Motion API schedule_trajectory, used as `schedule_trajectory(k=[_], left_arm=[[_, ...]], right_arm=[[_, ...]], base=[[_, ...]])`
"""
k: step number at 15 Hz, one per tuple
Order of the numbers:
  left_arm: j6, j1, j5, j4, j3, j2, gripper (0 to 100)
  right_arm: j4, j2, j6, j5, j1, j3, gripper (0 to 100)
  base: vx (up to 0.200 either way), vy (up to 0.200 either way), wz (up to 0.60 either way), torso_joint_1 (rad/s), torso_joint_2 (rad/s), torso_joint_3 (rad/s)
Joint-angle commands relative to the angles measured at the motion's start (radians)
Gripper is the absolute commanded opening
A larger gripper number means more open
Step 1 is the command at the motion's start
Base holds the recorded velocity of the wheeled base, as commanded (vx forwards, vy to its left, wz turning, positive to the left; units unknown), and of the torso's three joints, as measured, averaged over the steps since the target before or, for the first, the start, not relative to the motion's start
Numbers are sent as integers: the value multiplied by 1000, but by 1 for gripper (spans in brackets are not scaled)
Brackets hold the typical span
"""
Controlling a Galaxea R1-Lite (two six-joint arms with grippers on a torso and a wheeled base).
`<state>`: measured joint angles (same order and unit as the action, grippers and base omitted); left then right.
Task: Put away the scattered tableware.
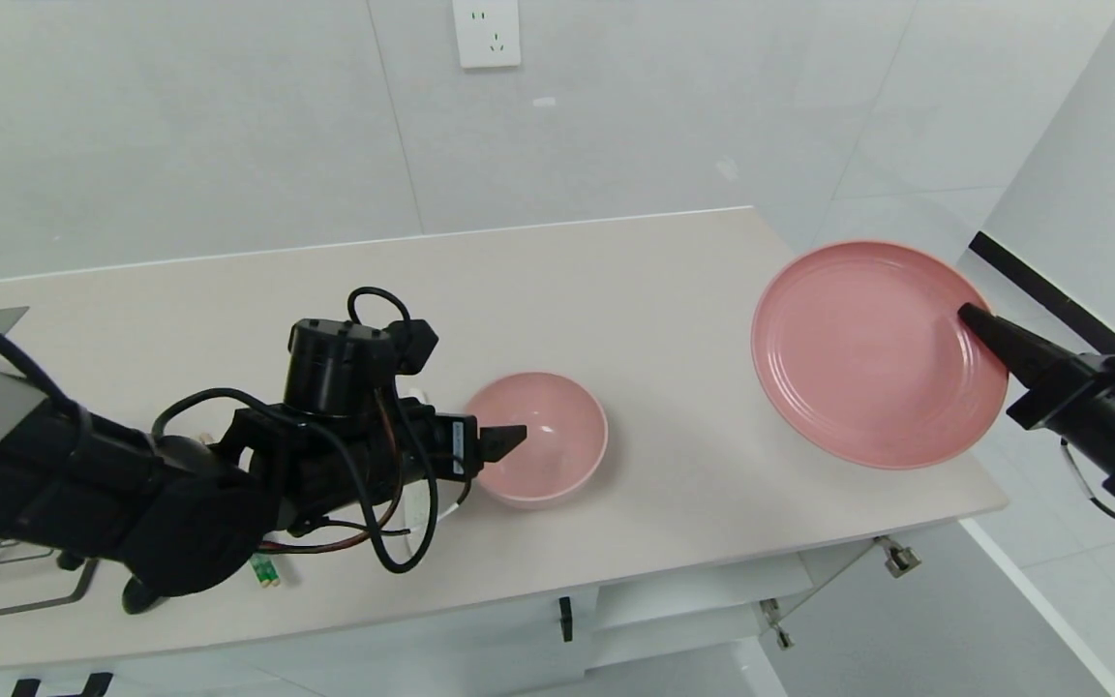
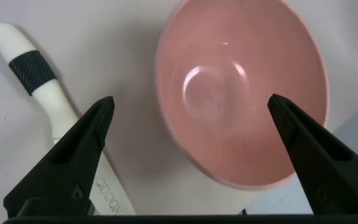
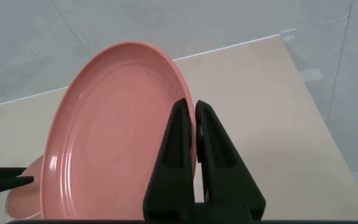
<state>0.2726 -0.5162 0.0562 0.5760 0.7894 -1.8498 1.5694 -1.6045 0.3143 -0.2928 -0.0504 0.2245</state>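
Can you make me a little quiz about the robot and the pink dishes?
1. True or false: the right gripper is shut on the rim of the pink plate.
2. The left gripper, fingers open, hangs over: A) the pink bowl B) a cup C) a fork.
3. What colour is the band on the white utensil beside the bowl?
Key: 1 true; 2 A; 3 black.

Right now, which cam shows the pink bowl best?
Left wrist view: the bowl shows close up, framed by the open left gripper, its inside and near rim plain. Head view has the whole bowl on the counter, smaller, a fingertip overlapping its rim. Right wrist view catches a sliver past the plate.
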Motion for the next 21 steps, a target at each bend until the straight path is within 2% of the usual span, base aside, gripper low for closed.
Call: schedule_trajectory(k=[1, 6, 10, 11, 16, 20, 21], left_arm=[[2, 10, 1, 1, 41, -54, 100], [8, 31, -1, 61, 71, -132, 100], [8, 35, 1, 64, 80, -146, 100], [8, 33, 1, 64, 80, -144, 0], [4, 35, 1, 70, 82, -101, 0], [-4, 22, 2, 76, 65, 75, 0], [-24, 21, 10, 76, 11, 176, 0]], right_arm=[[1, -2, -1, 0, 0, 1, 0], [1, -2, -3, 0, 0, -1, 0], [1, -2, -3, 0, 0, -1, 0], [1, -2, -3, 0, 0, -1, 0], [1, -3, -4, 0, 0, 1, 0], [1, -5, -6, 0, 0, 3, 0], [1, -3, -6, 0, 0, 4, 0]], base=[[0, 0, 0, 0, 0, 0], [0, 0, 0, 0, 0, 0], [0, 0, 0, 0, 0, 0], [0, 0, 0, 0, 0, 0], [0, 0, 0, 0, 0, 0], [0, 0, 0, 0, 0, 0], [0, 0, 0, 0, 0, 0]])
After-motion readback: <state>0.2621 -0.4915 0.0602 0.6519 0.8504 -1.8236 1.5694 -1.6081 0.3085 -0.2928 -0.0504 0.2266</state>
